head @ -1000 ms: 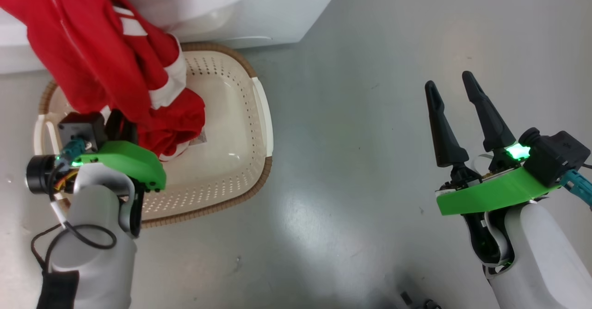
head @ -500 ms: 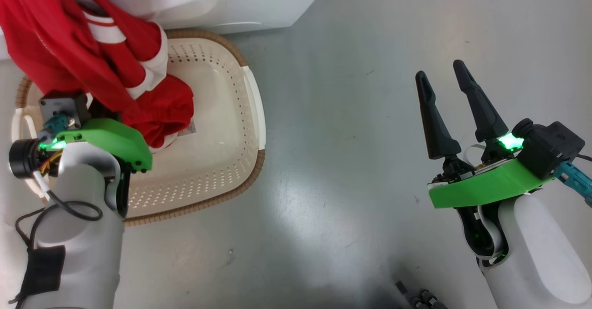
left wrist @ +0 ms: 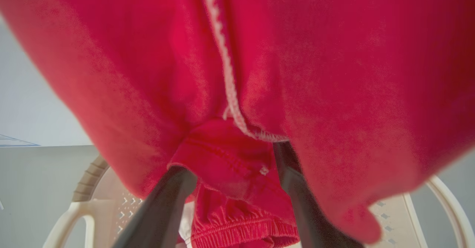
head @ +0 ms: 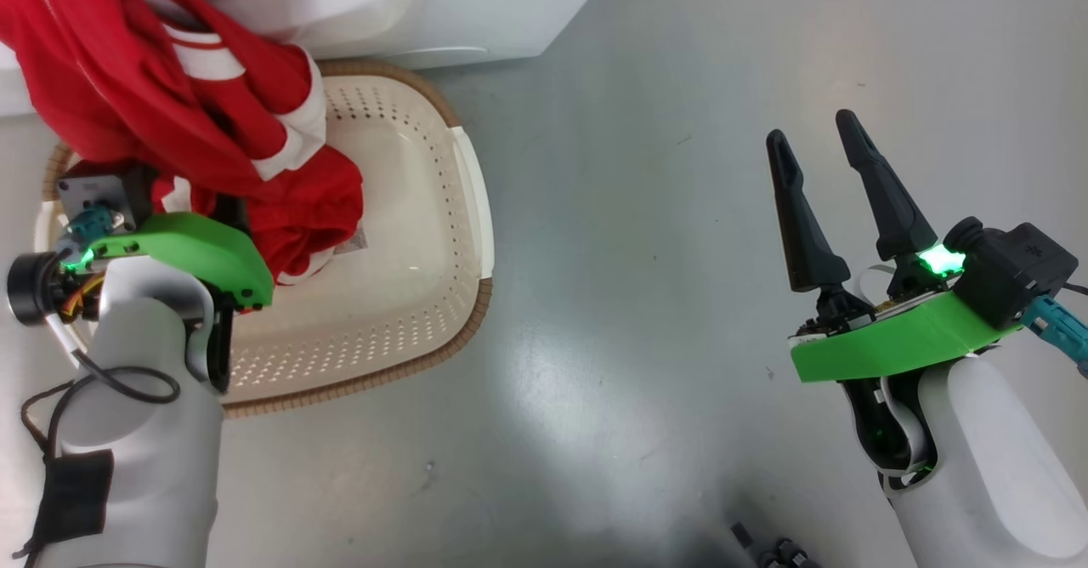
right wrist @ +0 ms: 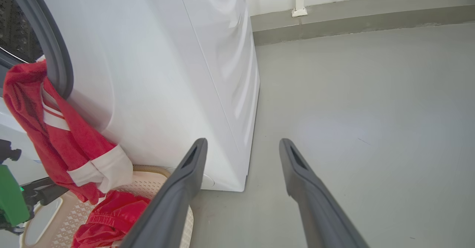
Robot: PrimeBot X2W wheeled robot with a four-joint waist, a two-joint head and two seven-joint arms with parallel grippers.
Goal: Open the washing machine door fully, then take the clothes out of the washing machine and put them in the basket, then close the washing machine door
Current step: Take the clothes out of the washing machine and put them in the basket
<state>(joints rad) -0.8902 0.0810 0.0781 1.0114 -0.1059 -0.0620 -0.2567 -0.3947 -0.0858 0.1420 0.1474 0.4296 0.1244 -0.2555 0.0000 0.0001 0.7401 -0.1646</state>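
Note:
The red clothes (head: 170, 100) with white bands hang out of the white washing machine (head: 476, 7) and trail down into the cream basket (head: 408, 296), where a bunched red part lies. My left gripper (left wrist: 230, 147) is under that fabric above the basket's left side. Its fingers (left wrist: 174, 192) stand wide apart with cloth draped between them, tips hidden. My right gripper (head: 816, 139) hangs open and empty over bare floor, far right of the basket. In the right wrist view the clothes (right wrist: 55, 136) spill over the grey gasket (right wrist: 55, 55). The door is out of view.
The basket (right wrist: 156, 181) stands on the grey floor (head: 646, 253) right against the machine's front. A wall with a grey baseboard (right wrist: 334, 18) runs behind the machine. Small dark parts (head: 765, 551) lie at the bottom edge of the head view.
The head camera has shifted slightly. My left wrist sits a bit further left over the basket, with more red fabric lying on it. The right gripper keeps its pose.

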